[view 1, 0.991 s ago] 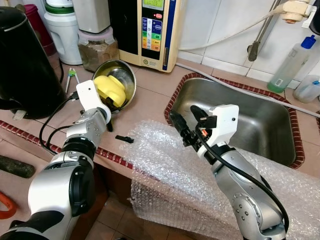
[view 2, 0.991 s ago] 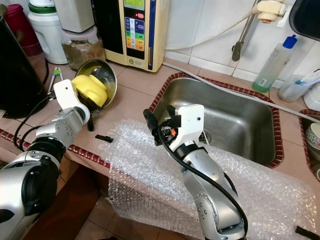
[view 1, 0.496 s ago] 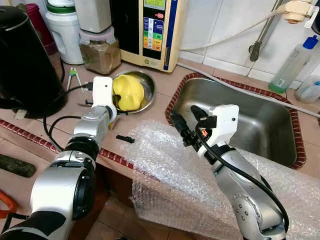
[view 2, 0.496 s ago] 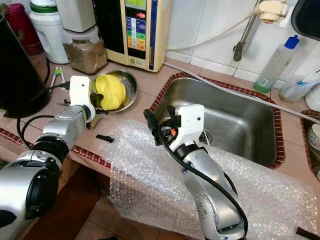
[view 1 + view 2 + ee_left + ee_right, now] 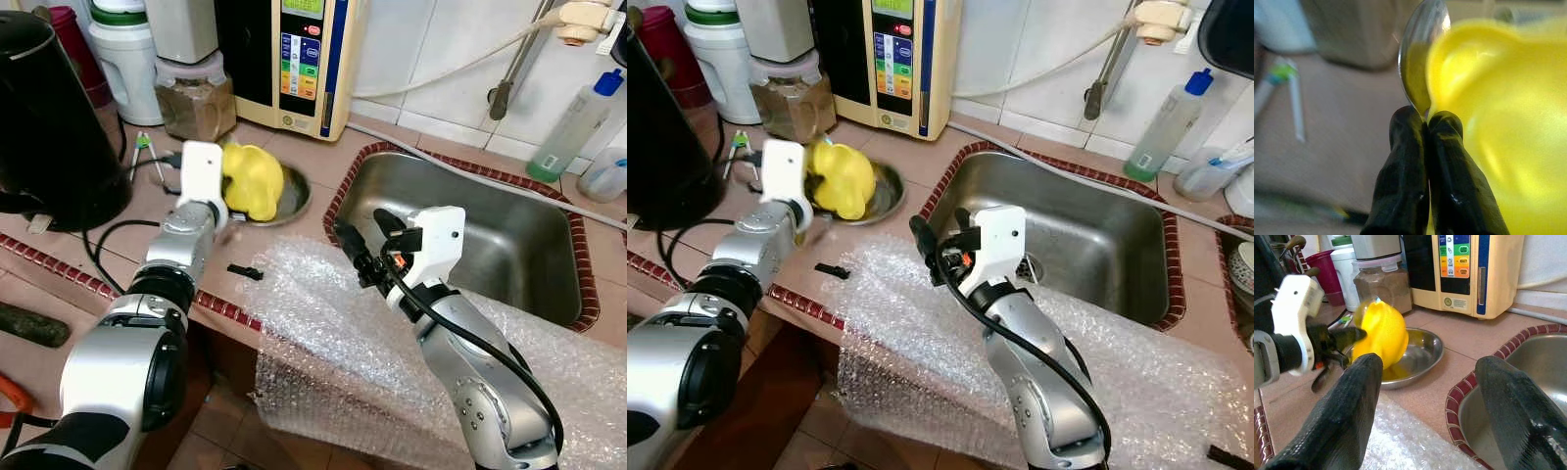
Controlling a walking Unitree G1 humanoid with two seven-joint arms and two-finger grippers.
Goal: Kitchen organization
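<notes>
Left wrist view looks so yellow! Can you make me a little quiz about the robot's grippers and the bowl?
1. True or false: the right gripper is shut on the bubble wrap.
2. What does the left gripper pinch? A: a metal spoon. B: a cup. C: a sponge.
3. Fill in: the sink is on the robot's ___ side of the bowl.
Key: 1 false; 2 A; 3 right.

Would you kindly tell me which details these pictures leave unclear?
- Yellow object: blurred in the left wrist view, its kind unclear.
- Left end effector: its grip point on the metal spoon is hidden by the wrist housing in the head views.
- Small black part: too small to identify.
</notes>
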